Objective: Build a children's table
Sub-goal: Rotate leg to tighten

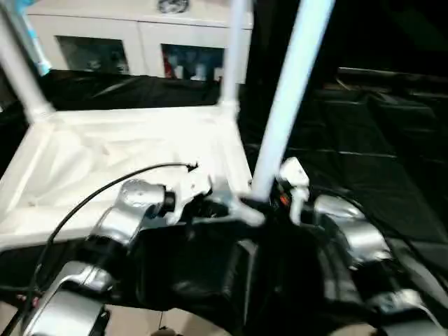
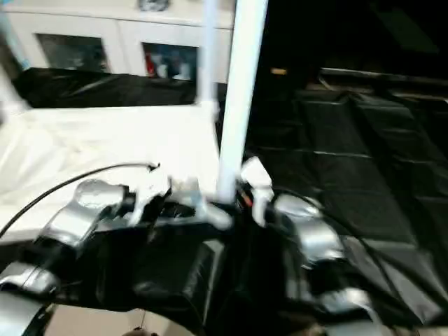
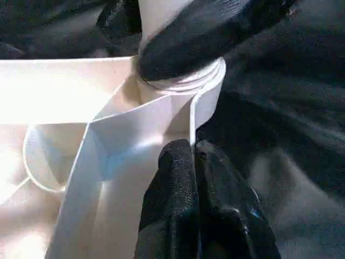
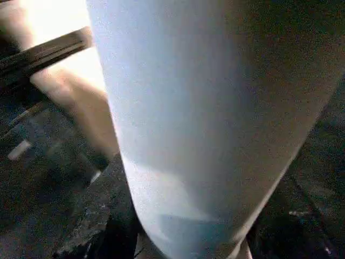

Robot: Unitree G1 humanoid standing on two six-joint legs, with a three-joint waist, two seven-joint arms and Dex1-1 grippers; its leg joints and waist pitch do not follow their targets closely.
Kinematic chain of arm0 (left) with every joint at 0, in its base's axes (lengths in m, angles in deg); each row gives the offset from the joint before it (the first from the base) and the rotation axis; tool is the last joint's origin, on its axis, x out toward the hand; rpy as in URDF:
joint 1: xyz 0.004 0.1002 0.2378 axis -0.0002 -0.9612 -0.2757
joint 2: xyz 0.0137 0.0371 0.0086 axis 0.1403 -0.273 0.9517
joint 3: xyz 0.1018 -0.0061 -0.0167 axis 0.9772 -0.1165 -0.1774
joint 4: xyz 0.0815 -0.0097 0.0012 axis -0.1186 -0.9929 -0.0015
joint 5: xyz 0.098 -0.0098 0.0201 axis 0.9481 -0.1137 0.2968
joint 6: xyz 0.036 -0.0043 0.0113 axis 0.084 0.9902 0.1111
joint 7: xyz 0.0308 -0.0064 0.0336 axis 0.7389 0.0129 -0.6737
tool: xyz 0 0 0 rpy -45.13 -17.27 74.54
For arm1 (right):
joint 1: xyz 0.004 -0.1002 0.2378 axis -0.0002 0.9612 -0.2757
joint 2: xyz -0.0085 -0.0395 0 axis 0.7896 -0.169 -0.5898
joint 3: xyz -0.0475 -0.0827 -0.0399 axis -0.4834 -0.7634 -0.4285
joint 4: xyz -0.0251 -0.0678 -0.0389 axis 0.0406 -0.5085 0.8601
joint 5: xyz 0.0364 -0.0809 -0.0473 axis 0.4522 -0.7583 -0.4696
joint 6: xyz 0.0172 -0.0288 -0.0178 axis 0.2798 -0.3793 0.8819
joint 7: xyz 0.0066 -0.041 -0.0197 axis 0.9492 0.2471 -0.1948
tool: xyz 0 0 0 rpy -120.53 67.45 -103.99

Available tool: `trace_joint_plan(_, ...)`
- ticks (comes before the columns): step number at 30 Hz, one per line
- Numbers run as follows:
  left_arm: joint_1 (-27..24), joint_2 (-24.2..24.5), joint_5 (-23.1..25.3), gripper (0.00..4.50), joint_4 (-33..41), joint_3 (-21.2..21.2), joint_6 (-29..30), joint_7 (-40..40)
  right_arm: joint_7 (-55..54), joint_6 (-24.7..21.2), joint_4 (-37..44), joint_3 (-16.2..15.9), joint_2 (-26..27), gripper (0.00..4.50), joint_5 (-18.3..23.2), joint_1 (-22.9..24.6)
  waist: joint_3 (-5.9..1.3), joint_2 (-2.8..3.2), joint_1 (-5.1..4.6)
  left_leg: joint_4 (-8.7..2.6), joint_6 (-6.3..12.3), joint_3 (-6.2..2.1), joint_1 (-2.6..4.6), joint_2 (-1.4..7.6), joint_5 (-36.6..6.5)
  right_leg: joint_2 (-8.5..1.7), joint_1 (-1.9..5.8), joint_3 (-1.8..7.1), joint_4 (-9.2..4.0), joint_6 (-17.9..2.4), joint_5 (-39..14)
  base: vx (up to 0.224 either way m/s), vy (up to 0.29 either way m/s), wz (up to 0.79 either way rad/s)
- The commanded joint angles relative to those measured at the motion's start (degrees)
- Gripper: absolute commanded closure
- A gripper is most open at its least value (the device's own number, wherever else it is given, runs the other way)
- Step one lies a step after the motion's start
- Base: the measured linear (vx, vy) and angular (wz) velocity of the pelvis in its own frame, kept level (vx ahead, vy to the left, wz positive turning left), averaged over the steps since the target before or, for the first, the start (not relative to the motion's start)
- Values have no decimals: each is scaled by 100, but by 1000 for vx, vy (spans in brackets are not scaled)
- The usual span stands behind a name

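Note:
The children's table lies upside down on black cloth, its ribbed white underside (image 1: 126,161) facing up. Two white legs stand in the far corner sockets, one on the left (image 1: 21,70) and one on the right (image 1: 234,49). A third leg (image 1: 287,91) rises from the near right corner socket (image 3: 183,86). My right gripper (image 1: 269,199) is shut on this leg just above the socket, and one of its black fingers (image 3: 199,38) wraps the tube. My left gripper (image 3: 193,148) is shut on the top's rim wall beside that same corner.
A white cabinet (image 1: 133,35) with glass-fronted compartments stands behind the table. Black cloth (image 1: 364,140) covers the surface to the right. A black cable (image 1: 105,185) runs over my left forearm. Light floor (image 1: 140,322) shows at the near edge.

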Motion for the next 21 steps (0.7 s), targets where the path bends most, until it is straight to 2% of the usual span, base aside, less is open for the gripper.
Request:
trace_joint_plan(1, 305, -293, -62, 450, 59, -70, 35, -355, -488, -227, -454, -65, 286, 243, -11, -6, -325, 12, -27, -423, -115, -75, 62, 188, -2027, -347, 227, 288, -525, -859, -2529, 0, 0, 0)
trace_joint_plan(2, 478, -494, -3, 450, -135, -133, 153, -801, -980, -237, -687, 100, 537, 246, 59, -151, -330, 18, -54, -417, -95, -72, 62, 188, -2005, -348, 219, 298, -529, -877, -2459, 0, 0, 0)
trace_joint_plan(4, 564, -598, 42, 450, -247, -154, 190, -1038, -1230, -213, -818, 192, 664, 250, 65, -231, -342, 20, -45, -407, -50, -62, 59, 188, -1926, -346, 230, 301, -527, -915, -2290, 0, 0, 0)
trace_joint_plan(5, 692, -811, 108, 450, -417, -188, 242, -1479, -1770, -94, -1101, 338, 876, 250, 0, -396, -347, 27, -59, -407, -57, -58, 50, 191, -1841, -343, 220, 310, -496, -968, -2118, 0, 0, 0)
trace_joint_plan(6, 692, -811, 108, 450, -417, -188, 242, -1479, -1770, -94, -1101, 338, 876, 250, 0, -396, -347, 20, -61, -408, -62, -58, 47, 184, -1821, -334, 231, 303, -496, -982, -2083, 0, 0, 0)
trace_joint_plan(7, 710, -871, 117, 450, -435, -192, 195, -1560, -1800, -27, -1149, 342, 922, 250, -9, -421, -365, -60, -44, -400, 1, -48, 33, 186, -1702, -340, 263, 298, -484, -1006, -1925, 0, 0, 0)
trace_joint_plan(8, 718, -901, 121, 450, -444, -193, 152, -1592, -1789, 27, -1176, 336, 944, 250, -14, -432, -368, -17, -15, -392, 68, -44, 21, 190, -1583, -356, 269, 307, -460, -1048, -1749, 0, 0, 0)
trace_joint_plan(9, 711, -912, 131, 450, -434, -157, 55, -1526, -1710, 88, -1170, 297, 950, 250, -33, -430, -370, -22, -17, -393, 102, -43, 10, 192, -1533, -351, 277, 307, -452, -1061, -1652, 0, 0, 0)
trace_joint_plan(11, 684, -889, 180, 450, -406, -55, -285, -1347, -1498, 159, -1097, 322, 952, 195, 40, -395, -377, -18, -10, -383, 195, -25, 26, 191, -1446, -335, 277, 308, -432, -1151, -1350, 0, 0, 0)
trace_joint_plan(13, 667, -852, 201, 450, -407, -2, -591, -1216, -1349, 137, -992, 386, 930, 176, 134, -354, -380, -19, -5, -383, 259, -28, 1, 184, -1418, -342, 308, 307, -429, -1131, -1340, 0, 0, 0)
trace_joint_plan(15, 634, -788, 197, 450, -419, 37, -822, -1054, -1223, 242, -794, 266, 732, 153, -54, -250, -374, -34, 8, -388, 278, -29, 6, 190, -1395, -344, 306, 302, -436, -1097, -1437, 0, 0, 0)
trace_joint_plan(18, 578, -672, 276, 450, -418, 115, -847, -955, -652, 211, -297, 115, 314, 144, -12, 16, -370, -25, 33, -390, 286, -25, 22, 206, -1406, -336, 302, 305, -434, -1098, -1403, 0, 0, 0)
trace_joint_plan(19, 578, -672, 276, 450, -418, 115, -847, -955, -652, 211, -297, 115, 314, 144, -12, 16, -369, -74, 66, -383, 331, -23, 20, 210, -1368, -343, 309, 307, -422, -1087, -1392, 0, 0, 0)
trace_joint_plan(20, 524, -582, 367, 450, -411, 157, -932, -958, -142, 236, 79, 98, -97, 144, 84, 265, -363, -99, 108, -380, 363, -17, 16, 211, -1332, -342, 329, 305, -435, -1039, -1407, 0, 0, 0)
trace_joint_plan(21, 503, -557, 378, 450, -406, 146, -946, -963, 81, 261, 232, 127, -287, 144, 145, 371, -362, -87, 144, -376, 387, -10, 37, 219, -1341, -349, 308, 312, -439, -1038, -1420, 0, 0, 0)
